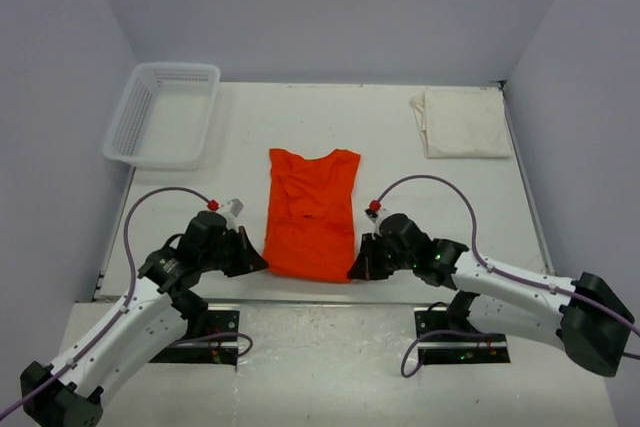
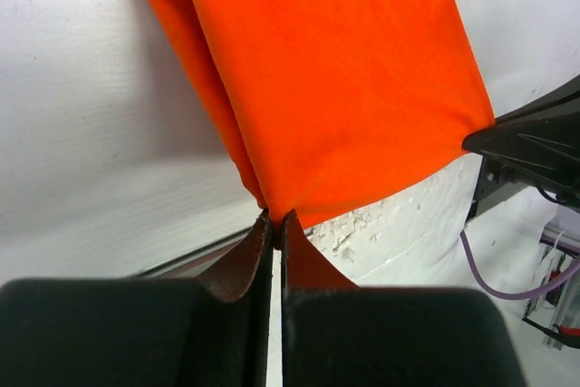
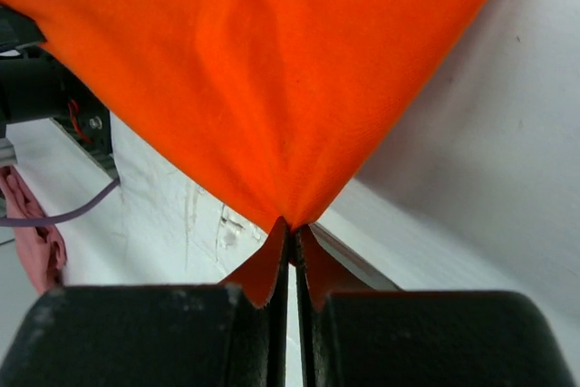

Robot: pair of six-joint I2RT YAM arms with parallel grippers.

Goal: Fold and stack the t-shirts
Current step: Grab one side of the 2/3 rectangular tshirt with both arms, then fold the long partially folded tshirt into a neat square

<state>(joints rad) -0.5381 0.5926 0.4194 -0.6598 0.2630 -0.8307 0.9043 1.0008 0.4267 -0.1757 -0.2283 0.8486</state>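
left pincer (image 2: pixel 276 219): clamped on the near-left hem corner of the orange-red t-shirt (image 1: pixel 310 212); only the corner tip is pinched.
right pincer (image 3: pixel 288 226): clamped on the near-right hem corner, same thin bite.
orange-red t-shirt: at the middle of the bench (image 1: pixel 240 137), collar end away, hem lifted at the near edge.
cream-white t-shirt (image 1: pixel 462 122): folded, far-right corner, well apart.
basket (image 1: pixel 165 112): far left, not involved.
risk 1: a corner could be lost on the lift, given the shallow bite.
risk 2: the fold would be skewed if the arms are raised unevenly.
risk 3: the whole shirt could be dragged if pulled low.
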